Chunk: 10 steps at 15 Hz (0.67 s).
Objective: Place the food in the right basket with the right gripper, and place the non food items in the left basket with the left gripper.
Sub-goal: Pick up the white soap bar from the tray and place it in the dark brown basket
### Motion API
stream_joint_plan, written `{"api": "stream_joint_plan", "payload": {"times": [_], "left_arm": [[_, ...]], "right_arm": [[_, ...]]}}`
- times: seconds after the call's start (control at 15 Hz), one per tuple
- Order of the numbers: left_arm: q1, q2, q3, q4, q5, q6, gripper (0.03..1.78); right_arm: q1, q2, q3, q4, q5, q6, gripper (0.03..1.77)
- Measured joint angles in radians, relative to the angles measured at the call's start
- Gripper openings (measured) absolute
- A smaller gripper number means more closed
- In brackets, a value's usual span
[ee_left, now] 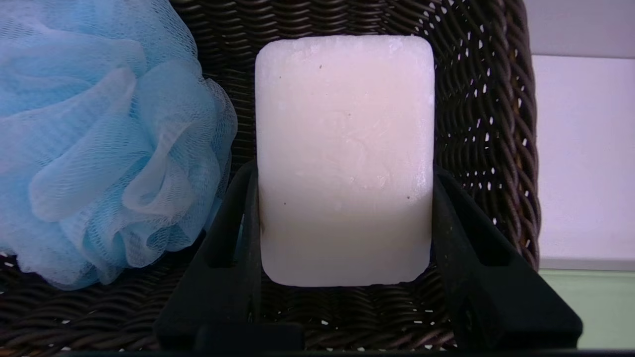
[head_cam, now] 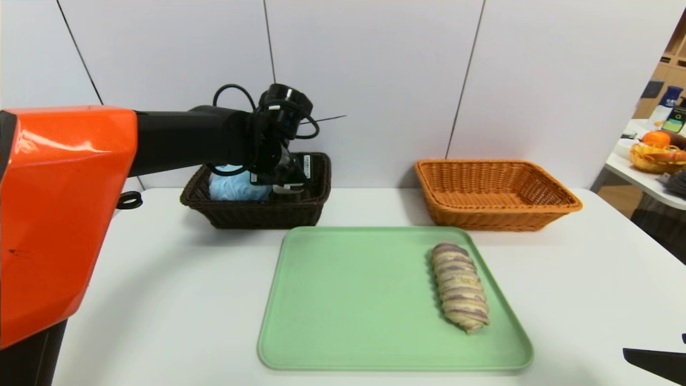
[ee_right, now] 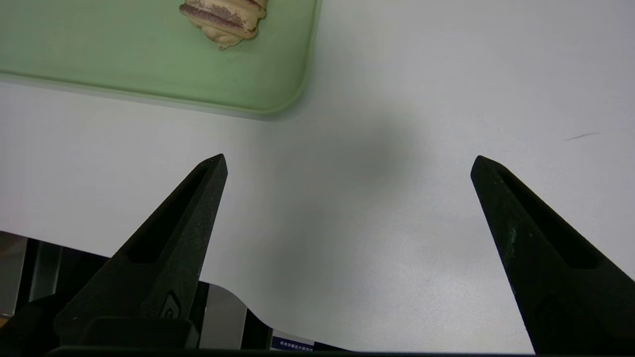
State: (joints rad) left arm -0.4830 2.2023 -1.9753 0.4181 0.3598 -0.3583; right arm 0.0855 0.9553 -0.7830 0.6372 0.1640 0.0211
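At ten o'clock on the white table (head_cam: pixel 161 300), the left gripper (ee_left: pixel 342 198) clamps the soap bar (ee_left: pixel 345 158) inside the dark left basket (head_cam: pixel 257 212), beside the blue pouf (head_cam: pixel 236 186). The bread loaf (head_cam: pixel 461 286) lies on the green tray (head_cam: pixel 348 300); the orange right basket (head_cam: pixel 496 195) stands at two o'clock. The right gripper (ee_right: pixel 347 163) hangs spread wide at five o'clock.

Sponge (head_cam: pixel 236 186) half behind the left arm, soap (head_cam: pixel 286 188) nearly hidden in the head view, bread (ee_right: pixel 225 17) cut off in the right wrist view
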Motion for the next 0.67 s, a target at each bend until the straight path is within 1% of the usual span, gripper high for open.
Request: {"api": "stream_joint_plan", "payload": {"times": [0.67], "left_arm": [[0.008, 0.055, -0.002, -0.016, -0.024, 0.015, 0.97]], "right_arm": [[0.000, 0.004, 0.014, -0.003, 0.001, -0.001, 1.70]]}}
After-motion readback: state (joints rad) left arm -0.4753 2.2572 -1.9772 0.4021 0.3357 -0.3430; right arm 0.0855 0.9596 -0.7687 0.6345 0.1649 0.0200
